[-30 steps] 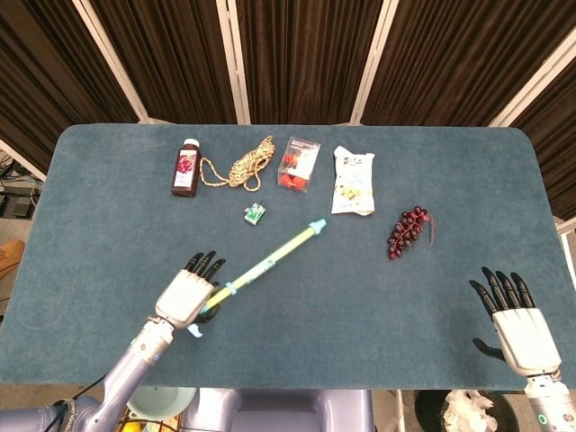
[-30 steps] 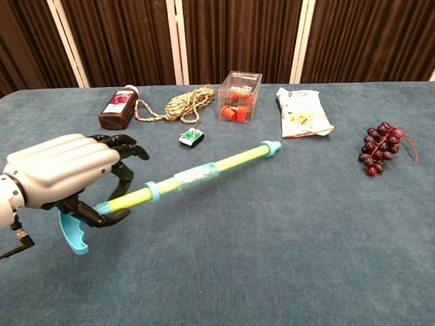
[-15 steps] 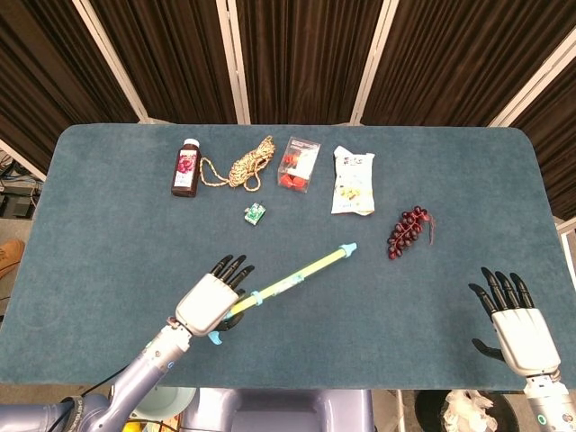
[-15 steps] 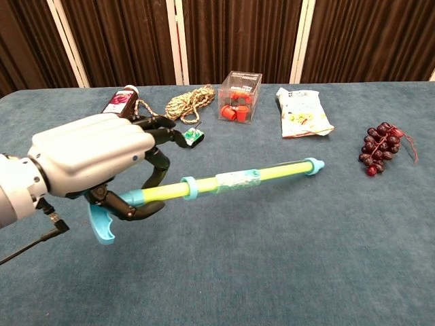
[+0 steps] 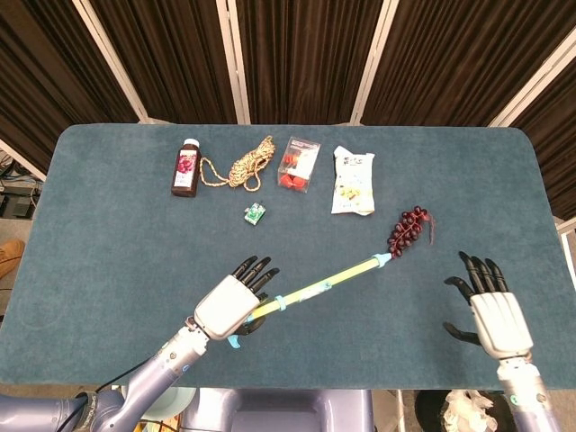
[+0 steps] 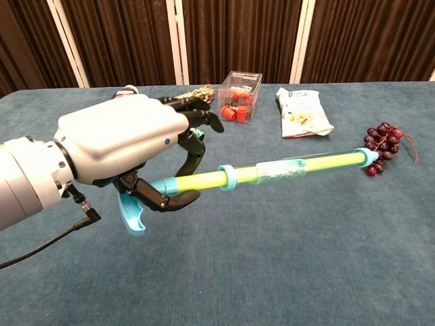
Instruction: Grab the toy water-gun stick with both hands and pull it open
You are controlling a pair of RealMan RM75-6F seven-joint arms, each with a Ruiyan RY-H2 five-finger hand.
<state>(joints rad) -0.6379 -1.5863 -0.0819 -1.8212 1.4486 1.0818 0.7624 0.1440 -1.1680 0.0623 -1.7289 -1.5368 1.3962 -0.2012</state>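
Note:
The toy water-gun stick (image 5: 324, 285) (image 6: 285, 170) is a yellow-green tube with light blue ends and a blue handle. My left hand (image 5: 232, 306) (image 6: 126, 146) grips it near the handle end and holds it above the table, its tip pointing right toward the grapes. In the chest view the hand fills the left side and hides part of the bottle and rope behind it. My right hand (image 5: 490, 310) hovers open with fingers spread at the front right, apart from the stick's tip. The chest view does not show it.
Along the back of the blue table (image 5: 108, 225) lie a dark bottle (image 5: 185, 168), a coiled rope (image 5: 245, 166), a clear box of red pieces (image 5: 299, 164) and a snack bag (image 5: 353, 181). A small green item (image 5: 256, 213) and purple grapes (image 5: 409, 229) lie nearer.
My left hand has carried the stick to the right and higher, its tip now near the grapes. My right hand has moved left and slightly forward toward the stick.

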